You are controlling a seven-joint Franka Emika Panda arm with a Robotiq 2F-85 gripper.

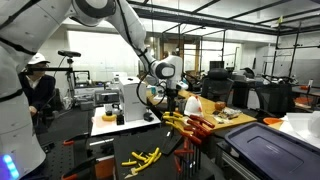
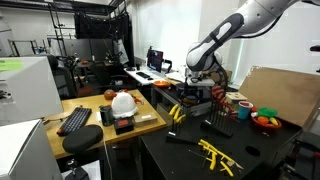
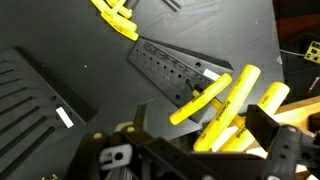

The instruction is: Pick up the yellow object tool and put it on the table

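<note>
Several yellow-handled tools [image 3: 215, 105] stand bunched in a holder at the black table's edge; they also show in both exterior views [image 1: 180, 122] [image 2: 176, 112]. My gripper [image 3: 205, 125] hangs just above them, also seen in both exterior views [image 1: 172, 97] [image 2: 197, 90]. Its fingers are spread wide, with yellow handles between them, and I see no contact. Several more yellow tools lie flat on the black table [image 3: 60, 60], and show in both exterior views [image 1: 142, 157] [image 2: 216, 156].
A black perforated plate [image 3: 170, 70] lies by the holder. A white helmet [image 2: 123, 102] and a keyboard [image 2: 75, 120] sit on a side desk. A cardboard box [image 2: 275, 95] and a bowl [image 2: 265, 120] stand behind. A person [image 1: 40, 85] sits at the back.
</note>
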